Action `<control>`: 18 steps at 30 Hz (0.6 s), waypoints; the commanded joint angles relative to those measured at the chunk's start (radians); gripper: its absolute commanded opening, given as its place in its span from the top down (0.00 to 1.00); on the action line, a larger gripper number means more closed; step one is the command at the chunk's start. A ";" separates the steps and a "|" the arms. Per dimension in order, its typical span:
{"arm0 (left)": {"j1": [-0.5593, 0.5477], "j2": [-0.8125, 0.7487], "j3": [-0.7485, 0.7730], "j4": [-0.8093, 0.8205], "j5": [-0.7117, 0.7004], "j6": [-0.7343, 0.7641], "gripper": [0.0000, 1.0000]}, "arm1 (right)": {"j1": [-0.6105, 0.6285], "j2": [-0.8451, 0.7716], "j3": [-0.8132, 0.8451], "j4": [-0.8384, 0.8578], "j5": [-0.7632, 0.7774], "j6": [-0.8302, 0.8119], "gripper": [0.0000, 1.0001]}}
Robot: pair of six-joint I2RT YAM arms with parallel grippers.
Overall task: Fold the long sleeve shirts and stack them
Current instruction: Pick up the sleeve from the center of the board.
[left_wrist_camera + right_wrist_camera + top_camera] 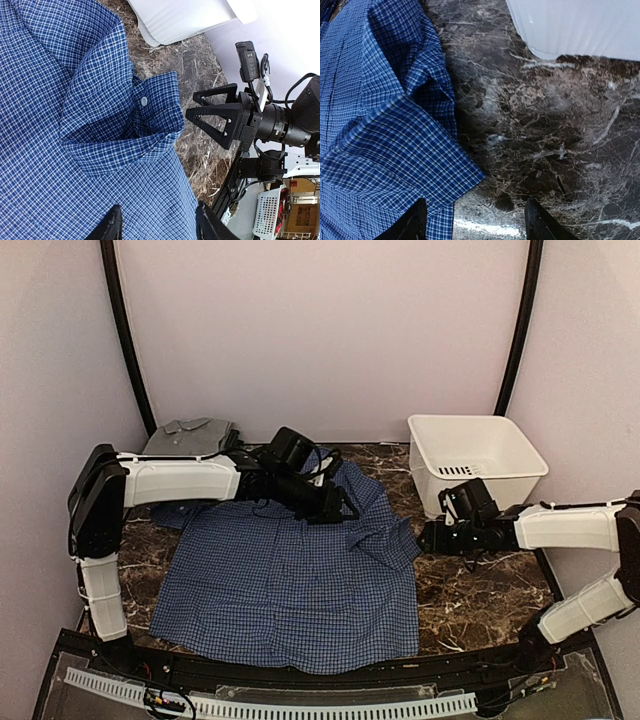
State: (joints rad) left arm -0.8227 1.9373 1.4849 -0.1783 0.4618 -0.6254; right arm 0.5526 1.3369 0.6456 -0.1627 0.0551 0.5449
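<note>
Judging from the layout, folding is half done: the grey shirt (188, 436) looks folded back-left, the blue shirt (290, 590) sprawls unfolded on the surface (480, 590), and left hand (343, 508) and right hand (429, 537) both hover apart, empty.

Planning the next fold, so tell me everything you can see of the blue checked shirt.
The blue checked shirt is thin woven cloth, blue with a fine dark check, lying spread and wrinkled on the marble table, hem toward the arm bases. One sleeve is bunched at the right edge; its cuff, with a white button, stands up, curled open. The left gripper hangs open above it, the right gripper open beside the cuff, apart from it. Neither holds it.
</note>
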 commanded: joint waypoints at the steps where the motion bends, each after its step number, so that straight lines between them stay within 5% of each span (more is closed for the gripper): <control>1: 0.006 0.006 0.044 -0.047 0.018 0.039 0.52 | -0.024 0.010 -0.033 0.124 -0.059 0.021 0.38; 13: 0.027 0.034 0.094 -0.085 0.021 0.047 0.52 | 0.044 0.231 0.067 0.080 0.024 0.038 0.46; 18: 0.032 0.049 0.111 -0.102 0.026 0.050 0.52 | 0.072 0.287 0.128 0.033 0.067 0.039 0.64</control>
State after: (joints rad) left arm -0.7990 1.9701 1.5581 -0.2379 0.4740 -0.5941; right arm 0.6010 1.5875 0.7254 -0.0982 0.0696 0.5720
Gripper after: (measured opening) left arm 0.480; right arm 0.431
